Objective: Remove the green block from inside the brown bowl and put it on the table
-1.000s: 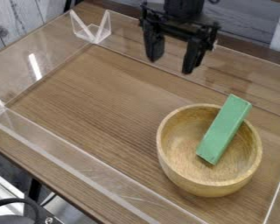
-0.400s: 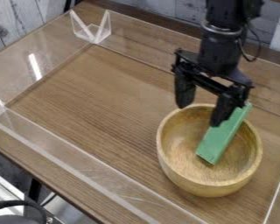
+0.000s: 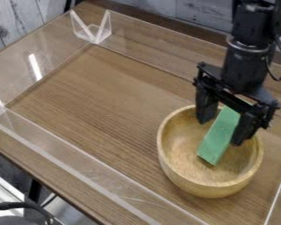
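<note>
Seeing flat matte green block (image 3: 219, 138) leaning tilted inside brown bowl (image 3: 182, 167), lower right of frame. My gripper (image 3: 234, 121) hanging spread wide, straddling block's upper end, grasping nothing. Acrylic wall (image 3: 61, 145) edging tabletop (image 3: 96, 92).

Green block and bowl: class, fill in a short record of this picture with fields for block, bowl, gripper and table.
block: green block leaning tilted inside the bowl, upper end near the rim
bowl: brown bowl standing on the table
gripper: gripper pointing down over the block, jaws open either side of its upper end
table: table, wood grain, clear walls
</note>
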### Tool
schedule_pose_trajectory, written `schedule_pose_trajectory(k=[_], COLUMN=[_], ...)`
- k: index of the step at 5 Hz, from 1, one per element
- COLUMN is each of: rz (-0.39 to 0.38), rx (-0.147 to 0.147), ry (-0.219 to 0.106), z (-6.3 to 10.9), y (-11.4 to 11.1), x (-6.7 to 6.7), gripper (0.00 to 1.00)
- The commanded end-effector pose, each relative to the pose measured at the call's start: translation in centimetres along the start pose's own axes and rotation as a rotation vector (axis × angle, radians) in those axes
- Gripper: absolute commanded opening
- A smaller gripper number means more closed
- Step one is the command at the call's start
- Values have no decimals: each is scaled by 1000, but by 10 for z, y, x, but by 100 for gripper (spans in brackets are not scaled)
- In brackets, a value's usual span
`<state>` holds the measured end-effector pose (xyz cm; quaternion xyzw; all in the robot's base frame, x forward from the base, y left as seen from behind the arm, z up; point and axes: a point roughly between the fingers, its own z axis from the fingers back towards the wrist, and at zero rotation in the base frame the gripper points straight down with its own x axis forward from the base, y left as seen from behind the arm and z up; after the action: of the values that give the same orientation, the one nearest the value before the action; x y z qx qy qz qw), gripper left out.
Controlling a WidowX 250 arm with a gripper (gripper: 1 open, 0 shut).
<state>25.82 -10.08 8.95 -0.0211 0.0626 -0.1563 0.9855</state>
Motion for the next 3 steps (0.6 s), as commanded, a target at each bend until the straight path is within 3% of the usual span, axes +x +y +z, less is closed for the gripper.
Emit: schedule_pose_trajectory(k=[1,3], rz=[-23,-40], rx=[-5,4], ry=[-29,-52], z=[2,11], y=[-3,-5], x=[6,1], gripper=[100,100])
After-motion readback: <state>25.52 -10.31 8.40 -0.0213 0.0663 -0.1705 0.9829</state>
